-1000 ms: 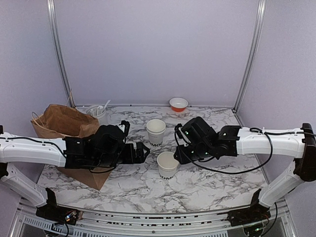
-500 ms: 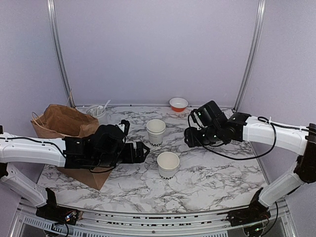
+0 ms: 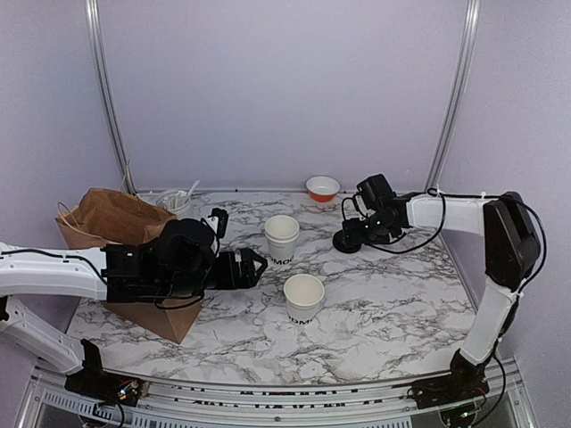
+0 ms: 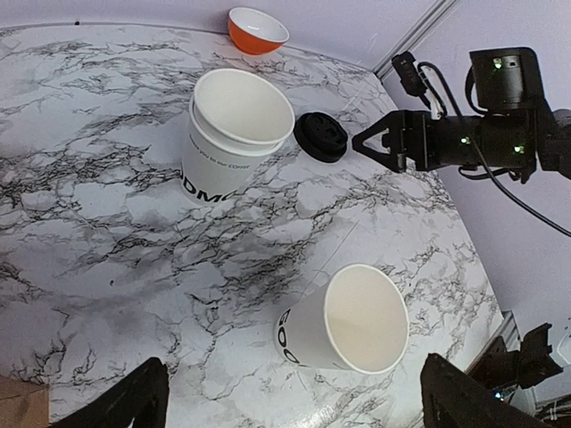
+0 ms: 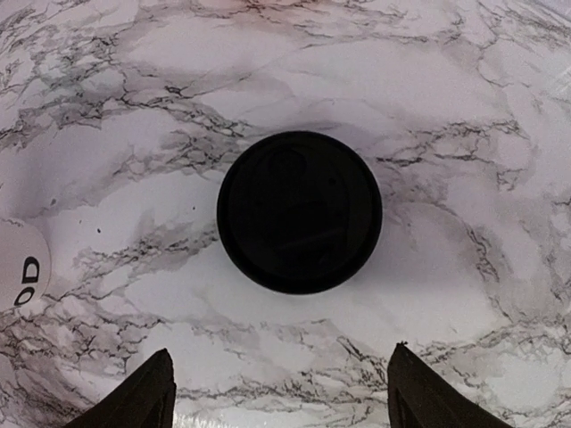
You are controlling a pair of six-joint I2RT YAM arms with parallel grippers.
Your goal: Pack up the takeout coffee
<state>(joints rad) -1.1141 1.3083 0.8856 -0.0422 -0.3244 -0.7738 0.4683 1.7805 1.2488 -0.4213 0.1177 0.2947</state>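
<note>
Just ahead of the right pincer (image 5: 279, 355) lies the lid (image 5: 299, 211).

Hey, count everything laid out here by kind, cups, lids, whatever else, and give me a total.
White paper cups: 2, the near cup and the far cup, which looks like a nested pair
Black lid: 1
Orange bowl: 1
Brown paper bag: 1
Utensil canister: 1
Total: 6

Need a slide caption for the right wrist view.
Open right pincer aimed at a black lid on the marble table, a paper cup just in frame at left.
</note>
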